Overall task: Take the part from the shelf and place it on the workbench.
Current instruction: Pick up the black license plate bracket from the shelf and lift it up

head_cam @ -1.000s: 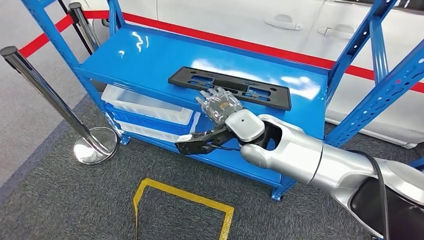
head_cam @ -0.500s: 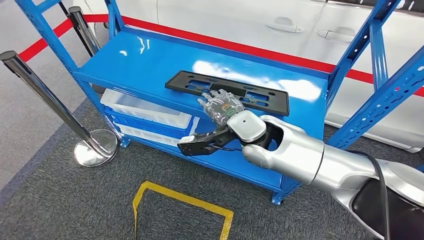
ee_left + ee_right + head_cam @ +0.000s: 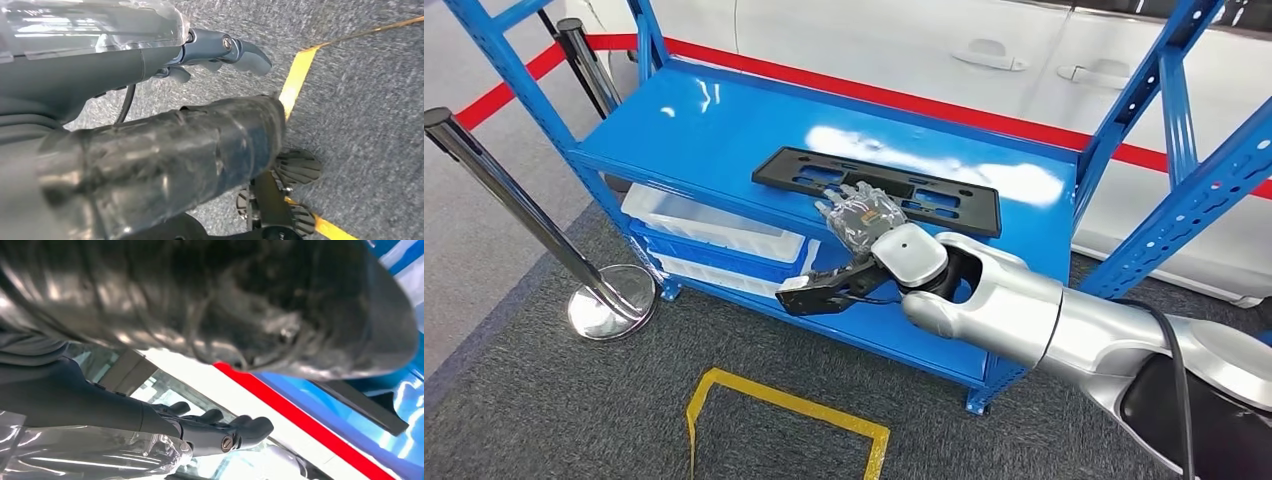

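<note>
The long flat black plastic part (image 3: 876,188) with rectangular cut-outs lies on the top shelf of the blue metal rack (image 3: 724,130), near its front edge. The right robot hand (image 3: 864,212) reaches over that edge, fingers spread and empty, fingertips above the part's near side. The left robot hand (image 3: 220,50) hangs above grey carpet, fingers loosely apart, holding nothing.

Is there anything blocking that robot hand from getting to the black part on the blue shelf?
Nothing visible does. The right hand reaches over the shelf, its fingertips above the near edge of the black part, which lies flat with nothing on it. The workbench is not in view.
</note>
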Controlling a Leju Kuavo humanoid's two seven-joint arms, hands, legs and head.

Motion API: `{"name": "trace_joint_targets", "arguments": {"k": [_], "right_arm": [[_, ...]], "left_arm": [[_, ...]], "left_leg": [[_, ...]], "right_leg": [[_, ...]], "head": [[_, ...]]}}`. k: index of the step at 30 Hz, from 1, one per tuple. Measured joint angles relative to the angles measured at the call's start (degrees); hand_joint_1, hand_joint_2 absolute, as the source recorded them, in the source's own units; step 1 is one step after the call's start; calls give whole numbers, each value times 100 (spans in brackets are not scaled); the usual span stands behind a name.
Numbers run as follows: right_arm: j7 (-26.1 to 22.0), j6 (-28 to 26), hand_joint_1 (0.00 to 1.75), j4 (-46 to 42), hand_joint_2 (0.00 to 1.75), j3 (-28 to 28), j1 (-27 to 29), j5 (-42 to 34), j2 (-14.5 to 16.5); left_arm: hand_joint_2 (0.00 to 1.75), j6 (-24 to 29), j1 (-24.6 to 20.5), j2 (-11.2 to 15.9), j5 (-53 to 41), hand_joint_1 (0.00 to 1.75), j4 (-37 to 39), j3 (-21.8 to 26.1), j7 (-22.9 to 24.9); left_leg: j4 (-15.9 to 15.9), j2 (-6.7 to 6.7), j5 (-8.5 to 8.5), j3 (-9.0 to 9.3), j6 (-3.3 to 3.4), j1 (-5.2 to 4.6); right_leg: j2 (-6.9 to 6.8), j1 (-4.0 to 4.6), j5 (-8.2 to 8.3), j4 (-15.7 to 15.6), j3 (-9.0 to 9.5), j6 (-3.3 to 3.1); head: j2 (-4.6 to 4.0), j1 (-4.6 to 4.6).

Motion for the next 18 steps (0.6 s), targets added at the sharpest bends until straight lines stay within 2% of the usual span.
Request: {"name": "trace_joint_targets", "arguments": {"k": [2,4,5,6,7,8,9,10,11,13,15,17,18], "right_arm": [[-14,-2,0,17,0,1,-7,10,4],[-23,-1,0,43,0,5,6,18,4],[-25,0,0,59,0,14,21,19,4],[-27,2,0,75,0,28,37,20,4],[-28,4,0,91,0,43,47,20,4],[-29,6,0,105,0,54,52,20,4],[-28,9,0,116,0,60,52,20,4],[-27,14,0,127,0,62,46,21,4],[-25,19,0,135,0,63,41,22,4],[-20,33,0,148,0,73,39,24,3],[7,52,0,165,0,81,42,24,0],[43,67,0,183,0,81,28,24,-2],[55,73,0,191,0,83,24,22,-1]], "left_arm": [[0,-4,3,-12,0,0,0,0,1],[0,-4,1,-12,-1,0,0,0,5],[0,-4,1,-12,-2,0,0,0,10],[0,-4,1,-11,-2,0,0,0,16],[0,-4,3,-11,-2,0,0,0,24],[0,-4,4,-11,-3,0,0,0,30],[0,-4,7,-13,-3,0,0,0,35],[0,-4,5,-17,-3,0,0,0,39],[0,-4,4,-20,-3,0,0,0,43],[0,-3,-1,-26,-2,0,0,0,49],[0,-2,1,-27,-1,0,0,-1,51],[0,-3,5,-31,1,0,0,-2,50],[0,-3,6,-33,2,0,0,-2,50]], "left_leg": [[-42,7,16,36,59,35],[-47,10,9,43,91,40],[-47,10,2,45,96,41],[-46,8,-6,52,96,42],[-45,3,-17,63,90,44],[-44,-3,-32,84,80,46],[-45,-9,-50,107,65,49],[-43,-13,-69,124,41,41],[-44,-16,-84,133,13,37],[-60,-14,-96,143,-51,28],[-69,-5,-122,167,-116,37],[213,8,-296,55,-152,39],[526,13,-444,-100,-157,40]], "right_leg": [[-3,-13,-204,333,-152,70],[-5,-64,-526,1038,-506,127],[-6,-92,-624,1358,-683,150],[-7,-118,-623,1518,-786,166],[-8,-137,-513,1466,-787,175],[-9,-149,-317,1199,-676,171],[-9,-152,-97,803,-500,153],[-8,-138,51,431,-311,130],[-7,-121,130,157,-172,108],[-1,-82,111,-30,-66,72],[3,-99,114,-100,-23,29],[-2,-127,119,-175,55,-30],[-7,-125,112,-192,82,-55]], "head": [[0,7],[0,11],[0,10],[0,11],[0,10],[0,11],[0,12],[0,11],[0,8],[0,2],[0,-2],[0,-9],[0,-12]]}}
